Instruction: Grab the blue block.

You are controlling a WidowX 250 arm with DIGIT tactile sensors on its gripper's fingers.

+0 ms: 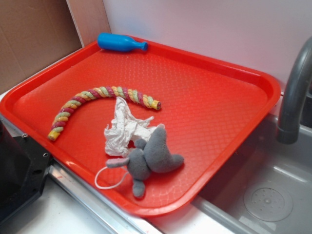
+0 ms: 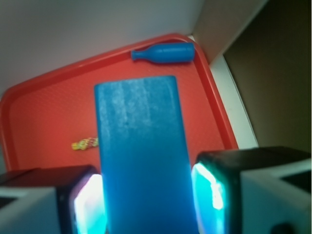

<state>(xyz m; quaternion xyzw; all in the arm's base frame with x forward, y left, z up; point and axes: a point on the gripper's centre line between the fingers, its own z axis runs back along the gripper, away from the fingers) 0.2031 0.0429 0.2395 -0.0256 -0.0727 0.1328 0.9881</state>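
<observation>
In the wrist view the blue block (image 2: 139, 146), a flat solid-blue brick with sharp edges, stands lengthwise between my fingers. My gripper (image 2: 146, 200) is shut on it, one pad against each long side, and holds it above the red tray (image 2: 44, 112). The left pad (image 2: 90, 204) and right pad (image 2: 207, 192) glow cyan. In the exterior view neither the gripper nor the block shows.
On the red tray (image 1: 219, 117) lie a blue bottle-shaped toy (image 1: 119, 43) at the far corner, also in the wrist view (image 2: 165, 52), a twisted rope toy (image 1: 92, 97), a crumpled white cloth (image 1: 124, 129) and a grey plush mouse (image 1: 151, 158). A grey faucet (image 1: 292, 97) and sink (image 1: 263, 190) stand at the right.
</observation>
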